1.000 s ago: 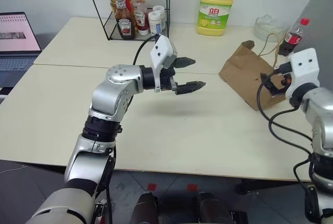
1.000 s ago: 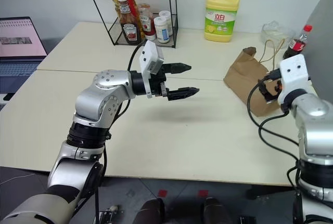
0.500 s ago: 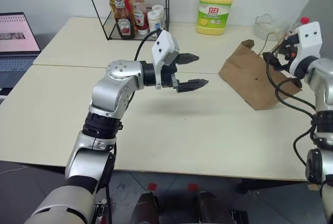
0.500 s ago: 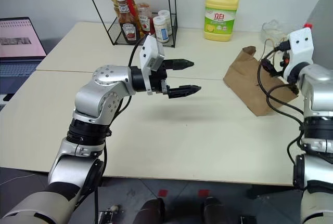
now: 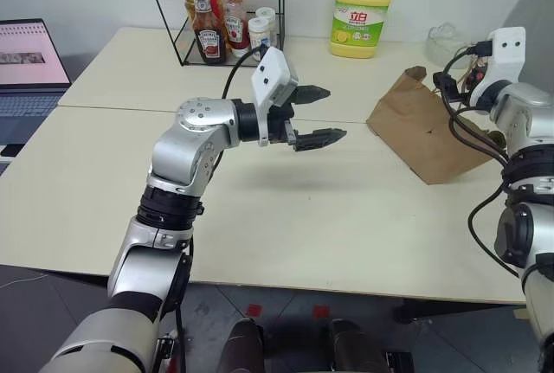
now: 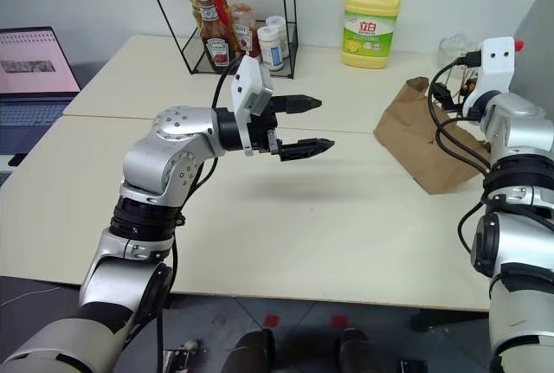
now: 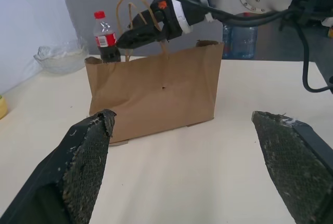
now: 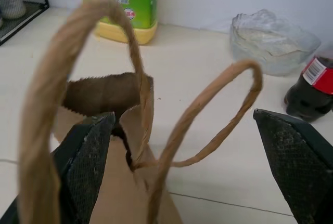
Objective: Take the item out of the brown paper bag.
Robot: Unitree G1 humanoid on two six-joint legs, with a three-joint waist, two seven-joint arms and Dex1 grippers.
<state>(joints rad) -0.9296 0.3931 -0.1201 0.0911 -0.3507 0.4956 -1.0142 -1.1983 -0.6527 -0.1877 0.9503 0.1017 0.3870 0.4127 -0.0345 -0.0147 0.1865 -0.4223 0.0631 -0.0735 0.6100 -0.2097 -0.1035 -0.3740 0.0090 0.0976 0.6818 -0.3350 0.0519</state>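
Two black-fingered grippers hang above a cream worktop (image 5: pixel 286 217) with a creased brown kraft paper bag (image 5: pixel 424 131) standing between them and the far right edge. The left gripper (image 5: pixel 318 116) is held level over the middle of the worktop, pointing toward the bag, its jaws spread wide and empty, well apart from the paper. The right gripper (image 7: pixel 130 31) is poised at the bag's upper rim, among the thin tan string handles (image 8: pixel 208 104), its two fingers also spread wide with nothing between them; in the right wrist view one handle loop rises close by the left-side finger and the other loop arches across the gap, and whether either touches a finger cannot be told. The bag's mouth (image 8: pixel 106 94) is partly open, showing only dark shadow inside, so the small orange drink bottle cannot be seen and its place cannot be told from these views. Just behind the bag stand a dark cola bottle with a red cap (image 7: pixel 105 39) and a crinkled clear plastic bowl (image 8: pixel 273 39). Farther back sits a big yellow detergent jug with a green label (image 5: pixel 361 11). A black wire rack of sauce bottles and jars (image 5: pixel 221 18) stands at the back of the worktop, left of the middle, with an open laptop (image 5: pixel 26 70) at the left edge.
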